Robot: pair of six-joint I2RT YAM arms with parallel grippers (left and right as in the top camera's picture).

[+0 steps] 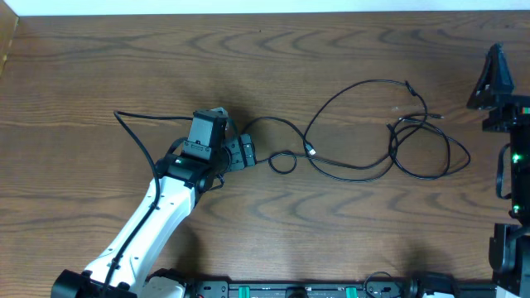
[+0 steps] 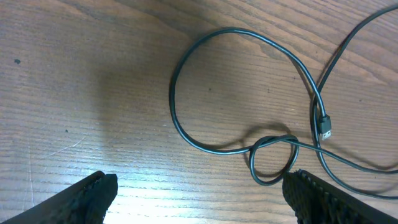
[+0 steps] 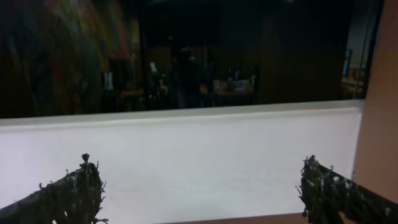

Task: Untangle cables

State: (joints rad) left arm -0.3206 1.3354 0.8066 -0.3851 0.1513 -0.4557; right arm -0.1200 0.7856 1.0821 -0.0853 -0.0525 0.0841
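1. Currently the left gripper [image 2: 199, 183] hovers just 9 o'clock of the table [image 1: 83, 66] centre, jaws wide apart, gripping nothing.
2. Black cables [image 1: 356, 165] sprawl from centre toward 3 o'clock. A small loop [image 2: 272, 158] lies at the left gripper's 3 o'clock, untouched.
3. Right gripper [image 3: 199, 193] sits at the 3 o'clock edge, fully spread, empty.

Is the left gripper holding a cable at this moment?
No: the left gripper is open and empty, and the black cable lies flat on the table.
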